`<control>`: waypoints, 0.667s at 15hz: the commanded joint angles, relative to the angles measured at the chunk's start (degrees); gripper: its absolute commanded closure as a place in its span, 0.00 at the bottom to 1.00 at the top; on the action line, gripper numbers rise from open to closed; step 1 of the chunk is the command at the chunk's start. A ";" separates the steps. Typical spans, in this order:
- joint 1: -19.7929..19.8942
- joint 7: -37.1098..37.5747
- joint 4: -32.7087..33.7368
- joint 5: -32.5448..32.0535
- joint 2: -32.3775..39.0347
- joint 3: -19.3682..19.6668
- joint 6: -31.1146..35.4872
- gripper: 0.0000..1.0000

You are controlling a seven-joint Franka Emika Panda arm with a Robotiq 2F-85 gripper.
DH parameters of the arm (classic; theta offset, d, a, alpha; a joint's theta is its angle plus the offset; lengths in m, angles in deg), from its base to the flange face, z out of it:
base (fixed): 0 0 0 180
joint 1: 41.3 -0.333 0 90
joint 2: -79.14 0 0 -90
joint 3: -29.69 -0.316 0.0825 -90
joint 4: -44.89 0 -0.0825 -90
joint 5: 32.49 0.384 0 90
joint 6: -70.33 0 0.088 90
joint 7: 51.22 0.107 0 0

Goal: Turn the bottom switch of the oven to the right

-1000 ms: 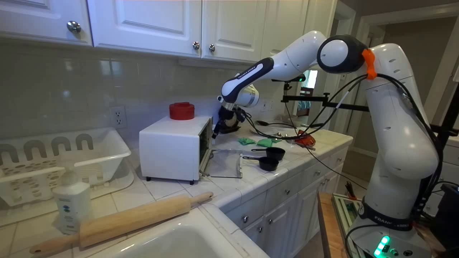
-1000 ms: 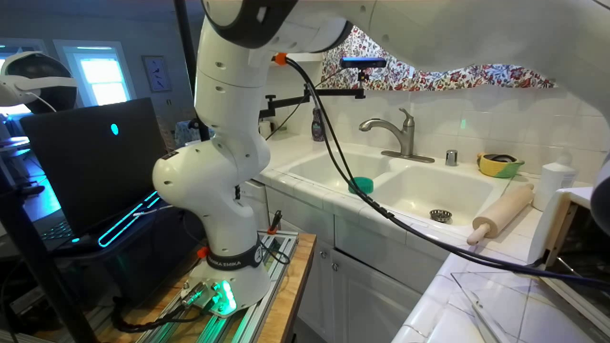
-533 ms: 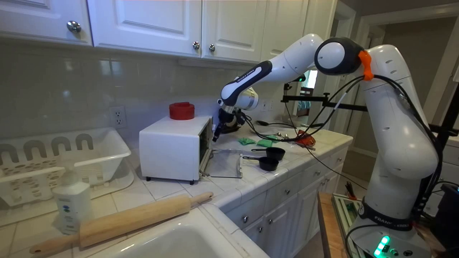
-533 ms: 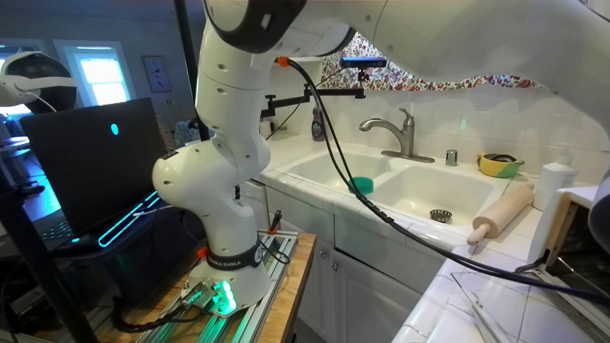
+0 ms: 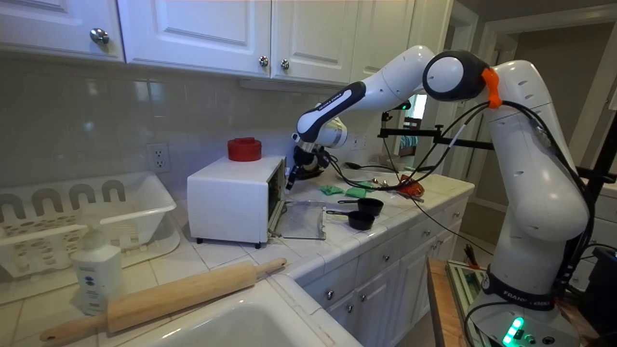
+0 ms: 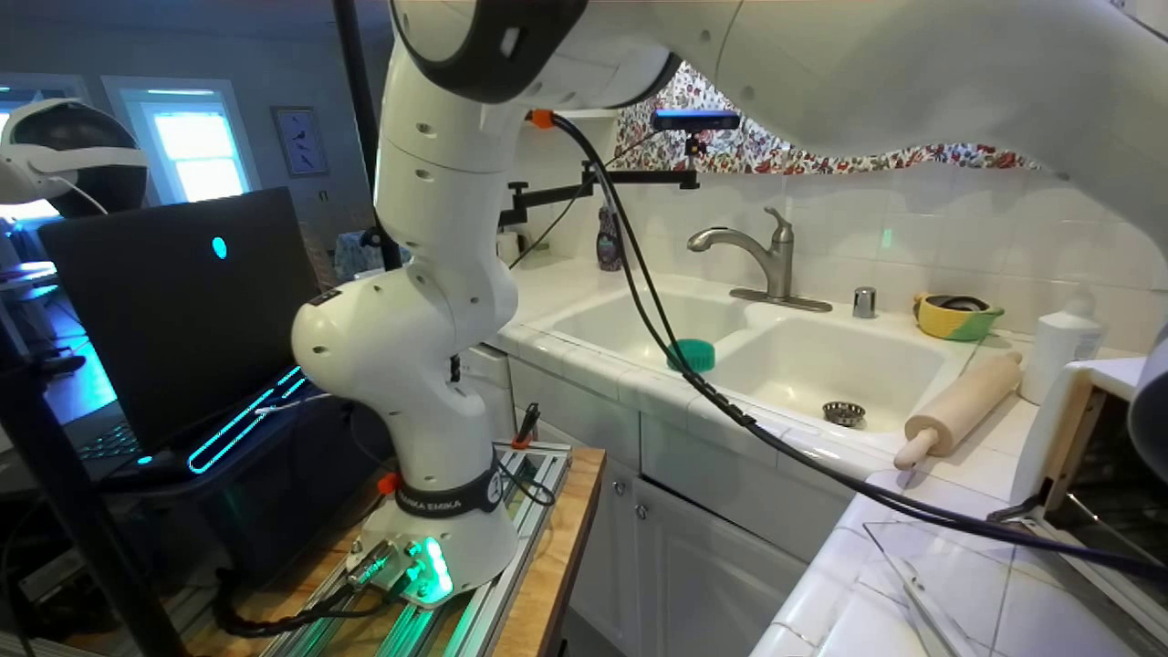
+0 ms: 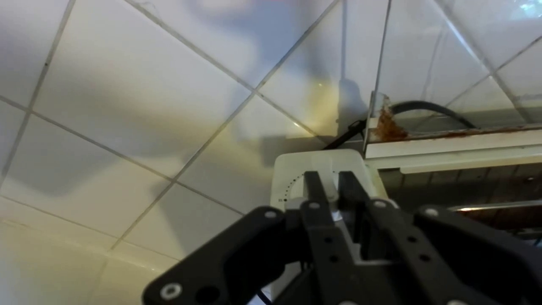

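The white oven [image 5: 226, 207] stands on the counter with its front turned toward the arm. Its door [image 5: 302, 220] is folded down flat, a glass pane in a metal frame. In the wrist view the pale control panel [image 7: 349, 159] carries a round dial with printed dots, the bottom switch [image 7: 327, 184], whose raised grip lies between my fingertips. My gripper [image 7: 329, 179] has its two black fingers close together, one on each side of that grip, apparently touching it. The fingers hide the dial's lower half and the rest of the panel. In an exterior view my gripper [image 5: 291, 180] is at the oven's front edge.
A red container [image 5: 244, 149] sits on the oven. Two small black pans [image 5: 360, 220], green cloths [image 5: 355, 192] and a rolling pin [image 5: 193, 295] lie on the counter. A white dish rack [image 5: 140, 207] stands behind. Arm cables [image 6: 821, 456] sag across the counter's edge.
Between one second and half a second ago the arm sank slightly and its cables sagged lower. Since then it has hardly moved. The oven and its door stay in place.
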 commanded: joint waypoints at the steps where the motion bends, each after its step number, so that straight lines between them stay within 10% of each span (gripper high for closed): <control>1: 0.83 1.19 2.05 -1.12 1.59 -0.93 0.16 0.83; 10: 4.89 -1.94 5.12 2.98 2.03 -3.53 -7.95 0.97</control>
